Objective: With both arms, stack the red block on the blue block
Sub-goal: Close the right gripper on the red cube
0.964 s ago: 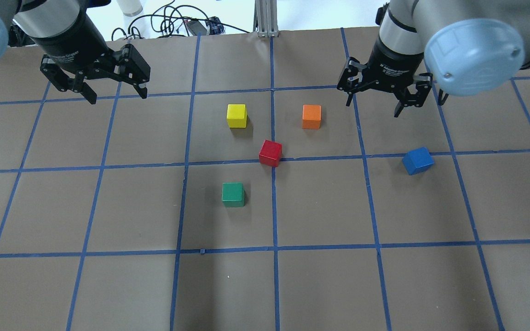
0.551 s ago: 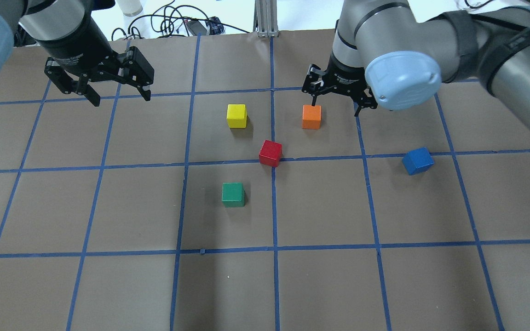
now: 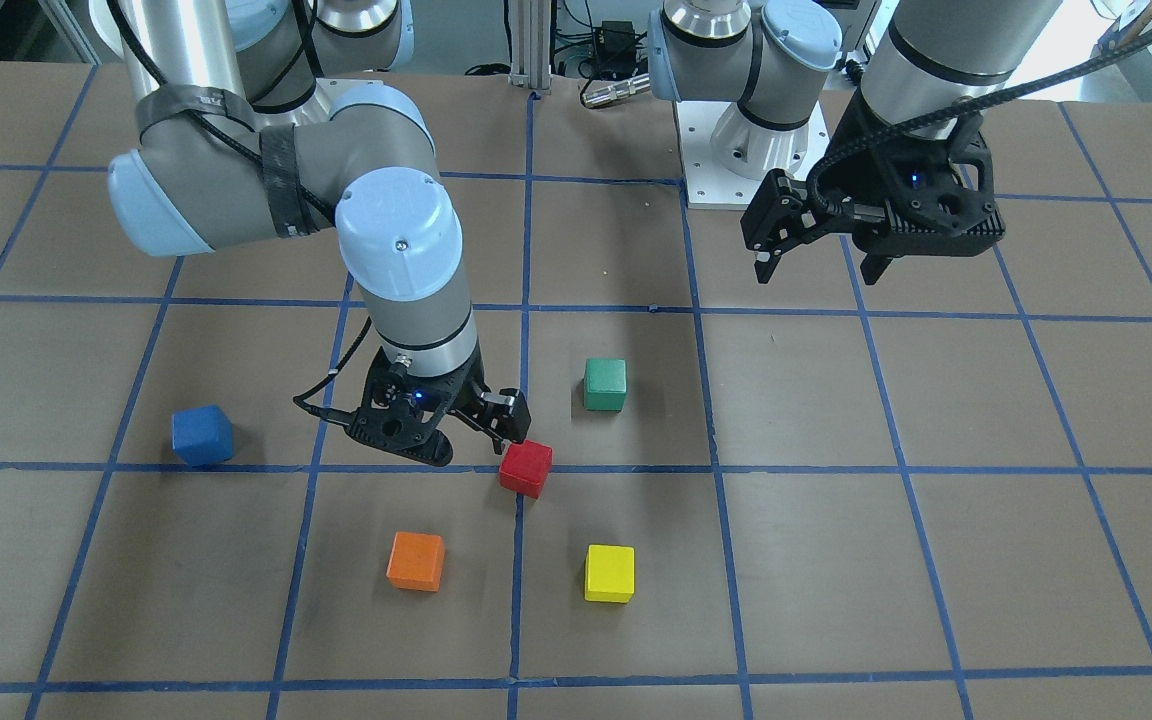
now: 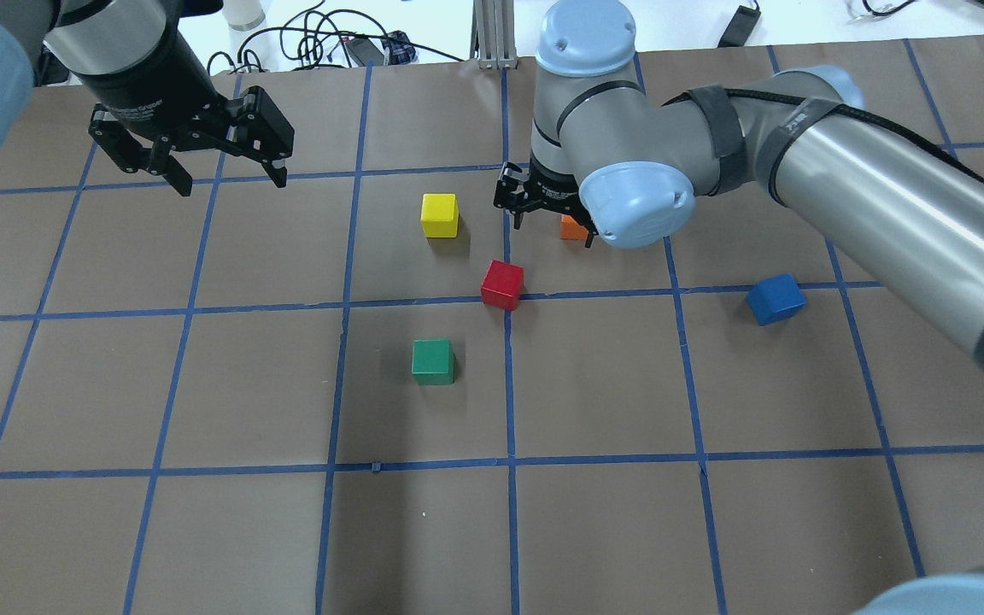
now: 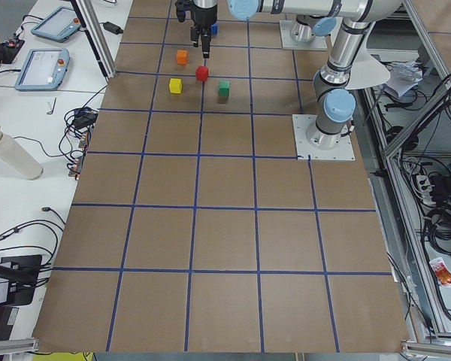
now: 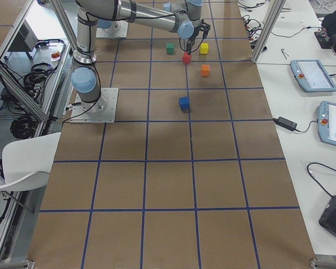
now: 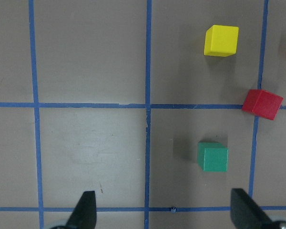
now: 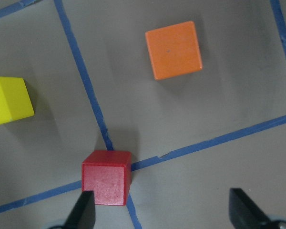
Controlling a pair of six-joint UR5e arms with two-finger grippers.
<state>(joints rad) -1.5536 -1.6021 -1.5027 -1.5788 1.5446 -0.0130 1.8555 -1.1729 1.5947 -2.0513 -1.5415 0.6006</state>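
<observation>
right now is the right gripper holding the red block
No, the red block sits free just ahead of the wide-open right gripper.

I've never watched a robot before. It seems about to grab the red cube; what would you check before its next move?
1. Black two-finger right gripper open: ok, fingers spread wide.
2. Gripper centred over the small matte red cube: not ok, the cube lies by one finger, not midway between them.
3. Room around the red cube: ok, the orange cube and yellow cube stand apart from it.
4. Top of the small matte blue cube bare: ok, nothing on it.
5. Black left gripper out of the way: ok, open, away from all cubes.
6. Finger clear of the red cube's top: ok, still well above it.
</observation>
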